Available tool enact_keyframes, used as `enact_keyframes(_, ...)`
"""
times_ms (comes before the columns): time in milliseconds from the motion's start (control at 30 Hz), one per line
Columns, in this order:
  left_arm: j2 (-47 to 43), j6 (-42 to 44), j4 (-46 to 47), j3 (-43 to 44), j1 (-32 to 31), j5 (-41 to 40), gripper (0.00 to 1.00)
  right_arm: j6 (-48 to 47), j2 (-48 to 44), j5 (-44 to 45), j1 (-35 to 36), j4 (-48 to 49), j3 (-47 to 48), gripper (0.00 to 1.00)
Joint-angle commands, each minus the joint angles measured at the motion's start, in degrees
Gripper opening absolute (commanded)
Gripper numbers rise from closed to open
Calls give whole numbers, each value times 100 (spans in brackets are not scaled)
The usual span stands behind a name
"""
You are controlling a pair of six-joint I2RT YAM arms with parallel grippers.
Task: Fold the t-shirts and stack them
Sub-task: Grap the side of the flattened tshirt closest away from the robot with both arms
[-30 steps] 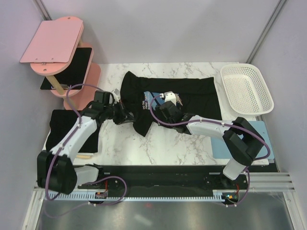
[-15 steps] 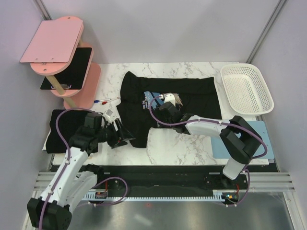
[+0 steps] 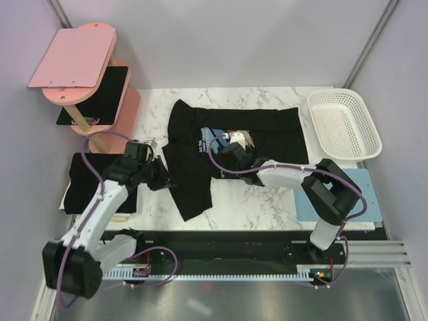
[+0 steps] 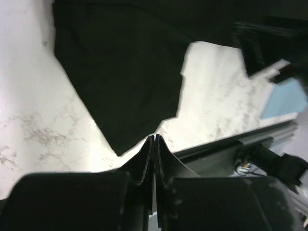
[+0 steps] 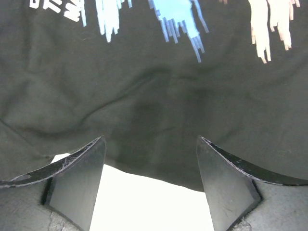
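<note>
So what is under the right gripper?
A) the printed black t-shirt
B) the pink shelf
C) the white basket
A: the right gripper stands open over the printed t-shirt, whose blue and tan streaks show in its wrist view.

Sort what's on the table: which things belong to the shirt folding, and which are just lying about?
Job: printed black t-shirt; plain black t-shirt at the left edge.
Lying about: white basket; light blue mat; pink shelf stand; black board on it.
</note>
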Motion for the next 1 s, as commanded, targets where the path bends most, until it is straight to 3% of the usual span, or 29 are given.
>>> enact_keyframes(0, 1179, 533, 836, -243, 6, -384, 2, 42, -193, 52, -211, -35, 54, 82)
enact_keyframes(200, 1552, 305, 1391, -550, -205, -58, 2, 349, -1107, -246, -1177, -70, -649, 82)
enact_keyframes(433, 1402, 60, 1260, -568, -1259, -822, 5, 842, -2329, -1124, -3292, -413, -1764, 82)
enact_keyframes(700, 1921, -11, 768, -234, -2244, -1965, 47, 1000, -3042, -2584, -5167, -1037, -2328, 77)
enact_keyframes(800, 1930, -38, 530, -129, -2464, -2404, 55, 1009, -3068, -2909, -5669, -1037, -2557, 75)
enact_keyframes(967, 1930, -12, 381, -128, -2552, -2686, 58, 991, -3095, -3112, -6030, -1028, -2707, 73)
